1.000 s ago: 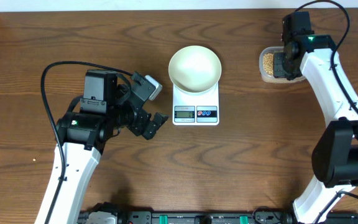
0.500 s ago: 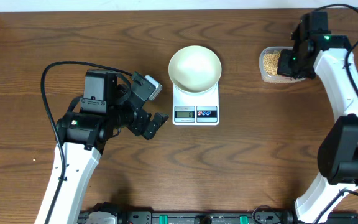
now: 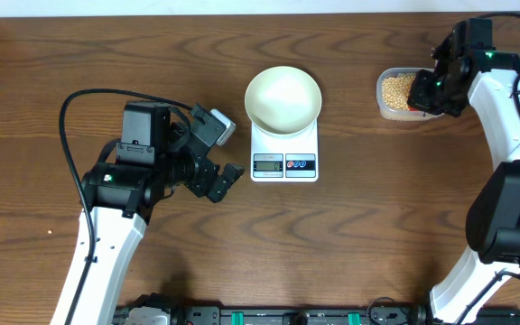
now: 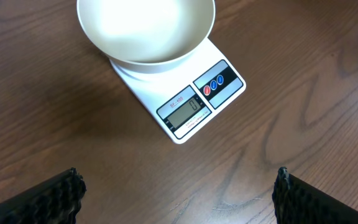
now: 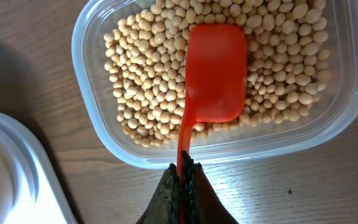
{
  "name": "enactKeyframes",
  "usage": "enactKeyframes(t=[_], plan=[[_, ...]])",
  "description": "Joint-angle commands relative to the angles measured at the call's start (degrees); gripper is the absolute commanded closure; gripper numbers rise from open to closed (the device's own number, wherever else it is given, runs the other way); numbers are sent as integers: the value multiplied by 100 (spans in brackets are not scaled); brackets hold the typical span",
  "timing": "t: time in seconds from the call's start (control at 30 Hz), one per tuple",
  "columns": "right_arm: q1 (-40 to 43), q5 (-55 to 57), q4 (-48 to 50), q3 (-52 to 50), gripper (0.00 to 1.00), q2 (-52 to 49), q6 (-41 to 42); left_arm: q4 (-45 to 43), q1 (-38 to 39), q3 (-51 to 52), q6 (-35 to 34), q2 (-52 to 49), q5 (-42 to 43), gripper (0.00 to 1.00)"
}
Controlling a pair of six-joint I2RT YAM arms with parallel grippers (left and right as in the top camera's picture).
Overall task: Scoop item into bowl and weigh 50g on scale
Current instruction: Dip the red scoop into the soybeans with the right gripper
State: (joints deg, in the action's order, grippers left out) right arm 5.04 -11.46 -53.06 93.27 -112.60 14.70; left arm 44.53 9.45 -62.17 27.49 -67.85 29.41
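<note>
Right jaws clamp a red scoop point(image 5: 215, 71) over beans point(image 5: 142, 93); left jaws spread wide.

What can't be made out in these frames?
- Scale reading: digits too small overhead, unclear in the left wrist view.
- Scale platform: mostly covered by the bowl in both views.
- Red spoon: overhead, largely hidden under the right arm; in the right wrist view its handle end disappears inside the shut right pincer.
- Container of beans: far side cut off by the top edge.
</note>
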Motion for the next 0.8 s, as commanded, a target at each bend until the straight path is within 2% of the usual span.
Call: enactKeyframes(t=[0.0, 0.37, 0.77], plan=[[9, -267, -31, 31, 99, -186, 205, 0, 11, -138, 101, -31, -50, 1], [85, -529, -13, 31, 99, -186, 538, 0, 11, -138, 101, -31, -50, 1], [763, -1080, -31, 31, 99, -186, 407, 0, 11, -138, 101, -31, -50, 2]])
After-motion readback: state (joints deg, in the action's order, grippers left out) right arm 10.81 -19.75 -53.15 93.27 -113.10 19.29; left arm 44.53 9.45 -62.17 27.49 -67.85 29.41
